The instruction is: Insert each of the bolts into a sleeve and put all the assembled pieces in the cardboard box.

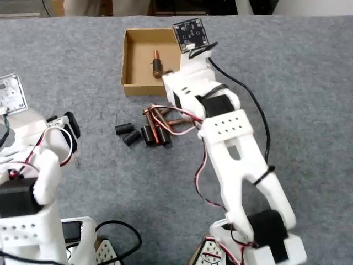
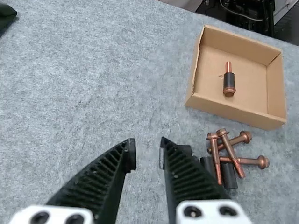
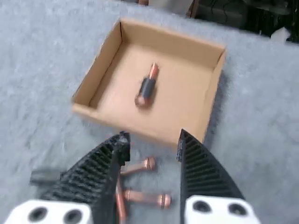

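The cardboard box (image 1: 128, 61) stands at the back of the grey table, with one bolt-in-sleeve piece (image 1: 156, 62) lying in it. Just in front of it lies a heap of copper bolts (image 1: 164, 118) and several black sleeves (image 1: 131, 133). My right gripper (image 3: 153, 142) hangs open and empty above the bolts (image 3: 140, 165), at the box's front wall (image 3: 98, 116); the assembled piece (image 3: 147, 86) lies beyond it. My left gripper (image 2: 147, 151) is open and empty, high over bare carpet, short of the sleeves (image 2: 224, 172), the bolts (image 2: 229, 149) and the box (image 2: 233, 109).
The right arm (image 1: 231, 127) stretches from the front right up to the box and overhangs part of the bolt heap. The left arm (image 1: 33, 165) stands at the front left. Cables (image 1: 110, 232) lie along the front edge.
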